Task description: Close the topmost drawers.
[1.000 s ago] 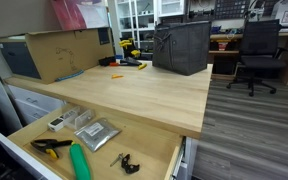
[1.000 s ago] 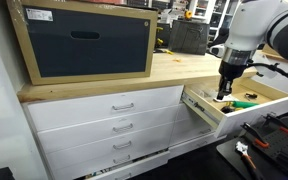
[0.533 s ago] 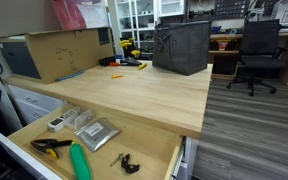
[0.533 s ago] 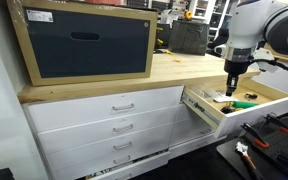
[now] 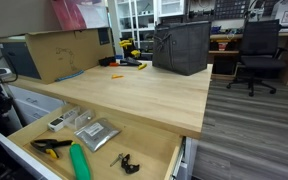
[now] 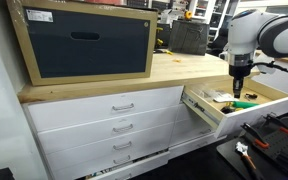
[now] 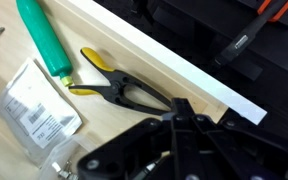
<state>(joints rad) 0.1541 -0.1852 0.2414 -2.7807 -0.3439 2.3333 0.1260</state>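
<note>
**A:** Where do the topmost drawers stand?

**B:** One of them, the open top drawer point(image 6: 202, 106), is pulled well out of the cabinet, at about three o'clock in an exterior view. Its pale wood floor point(image 5: 154, 145) fills the six o'clock part of the frame from the other side. The shut top drawer point(image 6: 123, 105), at nine o'clock of it, sits flush with the row.

**A:** So half done?

**B:** That's my reading: one is in and one remains. Nothing is pressing on the white front point(image 7: 154, 55) yet.

**A:** What's inside?

**B:** A yellow-handled spring clamp lies near the front panel. A green tube point(image 7: 44, 38) is at eleven o'clock of it, and a plastic bag point(image 7: 34, 105) at eight o'clock. All lie flat below the rim, so I'd expect none to catch.

**A:** And the gripper?

**B:** The gripper point(image 6: 236, 90) hangs over the drawer's interior, pointing down. In the wrist view it is a dark mass point(image 7: 179, 145) at six o'clock. Its jaws are together, and I see nothing held.

**A:** Beyond that?

**B:** The countertop point(image 6: 184, 62) is at twelve o'clock of the drawer, and a cardboard box point(image 6: 89, 40) stands on it at ten o'clock.

**A:** What's left?

**B:** I'd judge it has to get outside the front and push inward.
</note>
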